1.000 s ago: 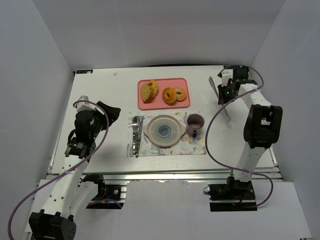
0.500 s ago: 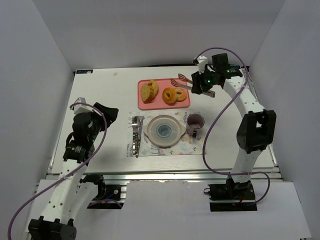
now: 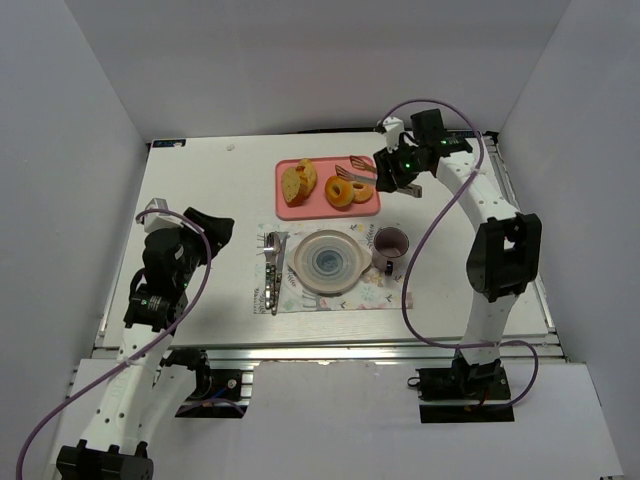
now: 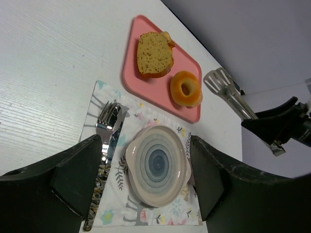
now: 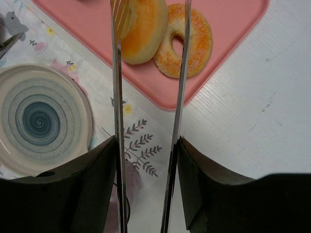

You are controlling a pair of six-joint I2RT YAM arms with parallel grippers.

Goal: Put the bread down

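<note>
With right gripper (image 3: 392, 172) clamped on tongs (image 5: 116, 73), lower the spread blades astride one ring of bread (image 5: 192, 41) on the pink tray (image 5: 233, 19). Squeeze gently, lift clear, carry to plate (image 5: 29, 77). Park left gripper (image 3: 208, 225), jaws apart, aside.

Both arms are built alike, from white tube-shaped links joined by chunky black joint housings: the left arm (image 3: 165, 265) and the right arm (image 3: 505, 250). A thin purple cable (image 3: 430, 102) trails in wide loops beside each one. A small green light (image 3: 405, 157) glows on the right wrist. The left gripper (image 4: 145, 141) has broad matte black fingers (image 4: 73, 179) with bevelled edges. The right gripper (image 5: 146, 141) has the same black fingers (image 5: 92, 189). Each base (image 3: 468, 385) is a black block.
</note>
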